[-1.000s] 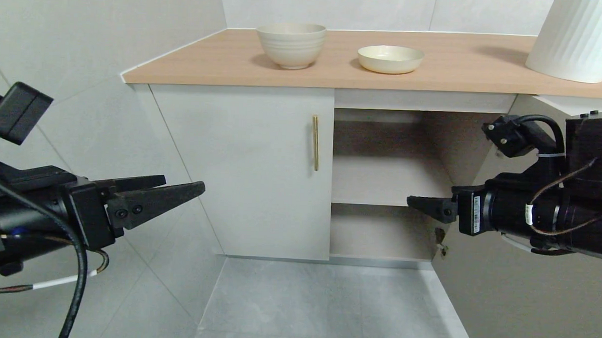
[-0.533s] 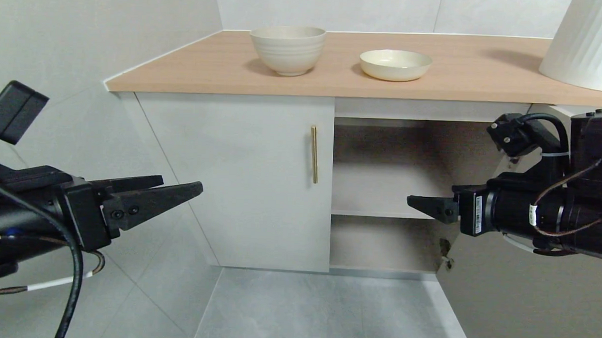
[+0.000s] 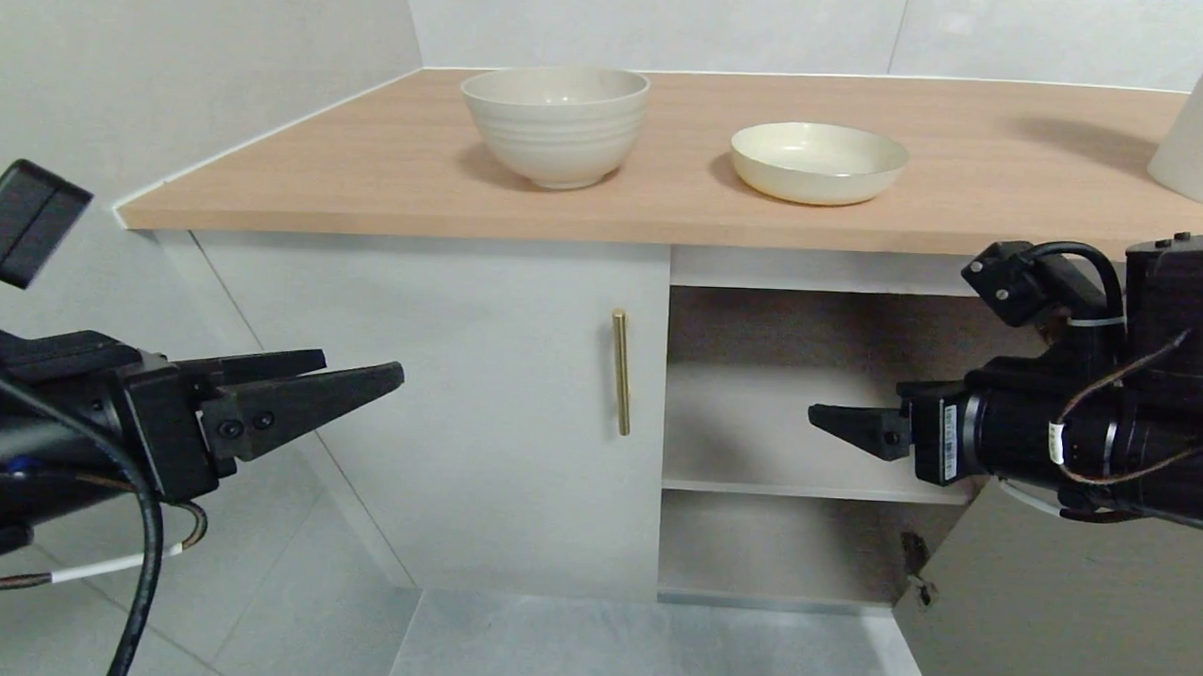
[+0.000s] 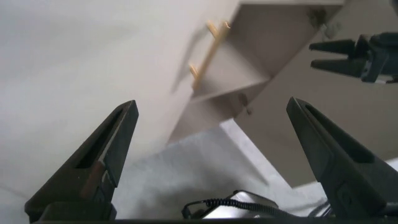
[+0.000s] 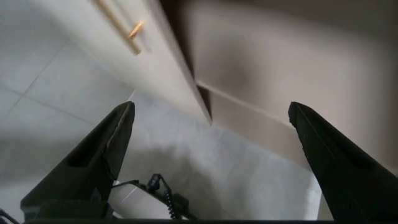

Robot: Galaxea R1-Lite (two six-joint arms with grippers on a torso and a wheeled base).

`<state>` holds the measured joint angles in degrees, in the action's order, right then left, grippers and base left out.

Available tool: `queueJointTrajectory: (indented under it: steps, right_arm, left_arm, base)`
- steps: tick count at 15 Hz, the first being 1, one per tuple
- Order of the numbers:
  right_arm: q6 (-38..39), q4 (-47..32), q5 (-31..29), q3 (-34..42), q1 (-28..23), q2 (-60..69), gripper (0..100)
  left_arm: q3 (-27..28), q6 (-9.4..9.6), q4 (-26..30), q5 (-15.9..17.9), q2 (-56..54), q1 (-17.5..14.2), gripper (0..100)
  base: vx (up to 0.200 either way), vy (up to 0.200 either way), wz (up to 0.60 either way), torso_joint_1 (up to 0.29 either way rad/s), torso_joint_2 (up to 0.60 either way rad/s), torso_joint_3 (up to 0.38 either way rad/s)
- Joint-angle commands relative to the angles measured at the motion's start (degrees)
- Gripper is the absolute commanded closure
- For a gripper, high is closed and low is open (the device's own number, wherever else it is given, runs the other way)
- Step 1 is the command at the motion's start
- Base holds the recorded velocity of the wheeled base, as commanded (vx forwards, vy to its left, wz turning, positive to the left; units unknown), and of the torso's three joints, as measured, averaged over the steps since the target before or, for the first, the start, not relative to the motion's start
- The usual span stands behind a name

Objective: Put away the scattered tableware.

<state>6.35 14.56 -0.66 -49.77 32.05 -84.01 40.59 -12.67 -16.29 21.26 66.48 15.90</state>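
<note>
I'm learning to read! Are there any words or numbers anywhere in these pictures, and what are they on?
Nothing can be read.
On the white sticker behind the right gripper: print too small to read.
On the deep bowl, shallow dish, cabinet door and countertop: no writing.

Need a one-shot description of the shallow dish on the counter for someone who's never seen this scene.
Find the wooden counter over the pale cabinet. The dish sits on it above the cabinet's open half, to the right of the bowl. It is low, wide and smooth, creamy yellow; the bowl is tall, ribbed and paler.
</note>
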Motion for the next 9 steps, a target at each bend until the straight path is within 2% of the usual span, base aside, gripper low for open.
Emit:
queueJointTrajectory:
  steps: [1,4,9]
  right_arm:
    - [-0.2,0.0,0.0,1.1,1.3,1.7,0]
    - [-0.9,0.1,0.5,2.3,3.7,4.2,0]
    - [-1.8,0.1,3.6,3.5,4.0,7.1,0]
  left_arm:
    - [-0.1,-0.25,0.0,0.1,-0.7,0.0,0]
    - [-0.1,-0.25,0.1,0.2,-0.7,0.0,0]
    - [-0.1,-0.34,0.1,0.2,-0.3,0.0,0]
  base:
    - [0.000,0.000,0.00,0.000,0.00,0.000]
    - [0.000,0.000,0.00,0.000,0.00,0.000]
    - [0.000,0.000,0.00,0.000,0.00,0.000]
